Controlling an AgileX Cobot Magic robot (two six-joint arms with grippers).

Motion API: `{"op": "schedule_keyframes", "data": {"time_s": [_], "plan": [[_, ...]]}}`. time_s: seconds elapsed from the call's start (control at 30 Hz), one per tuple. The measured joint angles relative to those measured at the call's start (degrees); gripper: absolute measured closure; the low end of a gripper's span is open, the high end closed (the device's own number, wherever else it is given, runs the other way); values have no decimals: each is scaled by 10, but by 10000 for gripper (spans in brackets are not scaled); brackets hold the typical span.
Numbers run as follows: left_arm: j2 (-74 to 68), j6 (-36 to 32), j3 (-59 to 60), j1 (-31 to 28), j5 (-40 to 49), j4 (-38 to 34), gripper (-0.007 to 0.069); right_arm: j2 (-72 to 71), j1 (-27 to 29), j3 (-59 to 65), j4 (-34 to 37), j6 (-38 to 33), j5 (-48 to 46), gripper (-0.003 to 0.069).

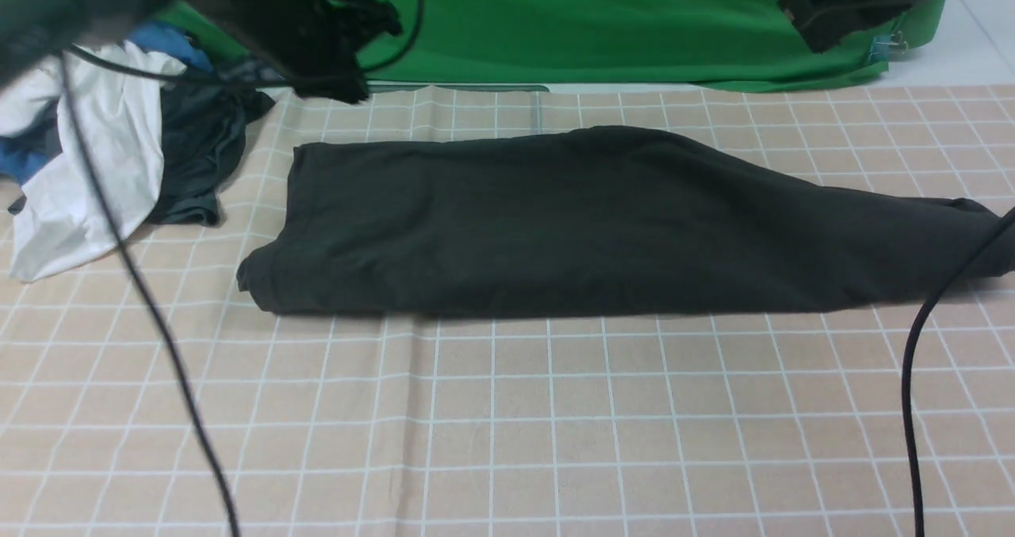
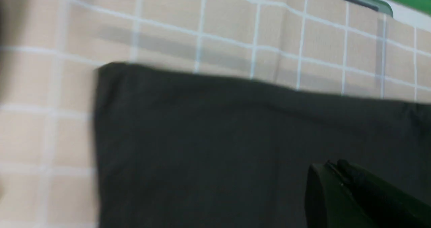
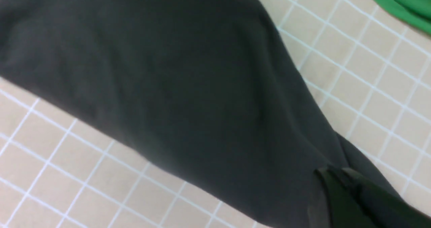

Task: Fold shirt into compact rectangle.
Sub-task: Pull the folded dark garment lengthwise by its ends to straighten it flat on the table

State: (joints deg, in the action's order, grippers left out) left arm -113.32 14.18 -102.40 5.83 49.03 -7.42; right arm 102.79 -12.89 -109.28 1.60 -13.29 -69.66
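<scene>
shirt (image 1: 555, 220): middle of table (image 1: 507, 426), long left-to-right band | done: lengthwise folds, apparently | remaining: crosswise folds, tapered right end | left gripper (image 2: 331, 167), right gripper (image 3: 333, 172): both closed, empty, raised

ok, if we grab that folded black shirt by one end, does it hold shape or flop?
Likely floppy: the black shirt lies as a long soft strip with rounded edges, so a lifted end would probably drape and unfold. Probably light: the layers lie thin and flat. Pushed, it may bunch rather than slide, maybe wrinkling the checked tablecloth.
</scene>
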Motion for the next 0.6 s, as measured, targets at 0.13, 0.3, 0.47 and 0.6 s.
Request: {"op": "schedule_keyframes", "data": {"time_s": [0.13, 0.3, 0.47, 0.6], "plan": [[90, 33, 129, -3, -14, 32, 611, -23, 28, 46, 10, 7, 0, 623], [132, 40, 260, -3, -113, 16, 611, -57, 38, 103, 25, 6, -3, 623], [96, 48, 304, -3, -131, 33, 611, -64, 38, 110, 34, -4, -3, 623], [59, 70, 315, -3, -104, 47, 611, -65, 38, 110, 44, -7, -3, 623]]}}
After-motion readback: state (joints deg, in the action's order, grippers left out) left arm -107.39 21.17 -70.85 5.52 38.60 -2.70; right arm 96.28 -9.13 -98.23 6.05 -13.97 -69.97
